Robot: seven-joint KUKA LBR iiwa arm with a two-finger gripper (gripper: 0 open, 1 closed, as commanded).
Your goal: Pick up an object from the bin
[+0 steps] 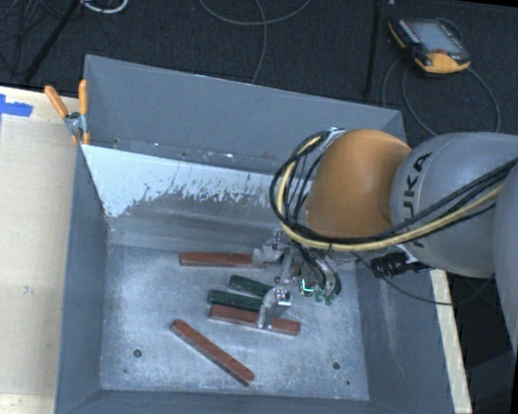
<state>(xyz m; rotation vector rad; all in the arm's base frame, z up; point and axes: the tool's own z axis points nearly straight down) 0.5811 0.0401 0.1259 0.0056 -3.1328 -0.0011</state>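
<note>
My gripper point(270, 315) reaches down in the middle of the bin, its metal fingertips touching a red-brown flat stick point(246, 319) that lies crosswise there. A dark green stick point(237, 299) lies just behind it, touching it, and another short dark green piece point(248, 286) sits a little farther back under the gripper body. A longer red-brown stick point(216, 261) rests towards the bin's back slope. Another red-brown stick point(212, 351) lies slanted nearer the front. Nothing is visibly lifted between the fingers.
The arm with its orange dome and looped cables hangs over the bin's right half, hiding the floor beneath. Sloped bin walls rise on all sides.
</note>
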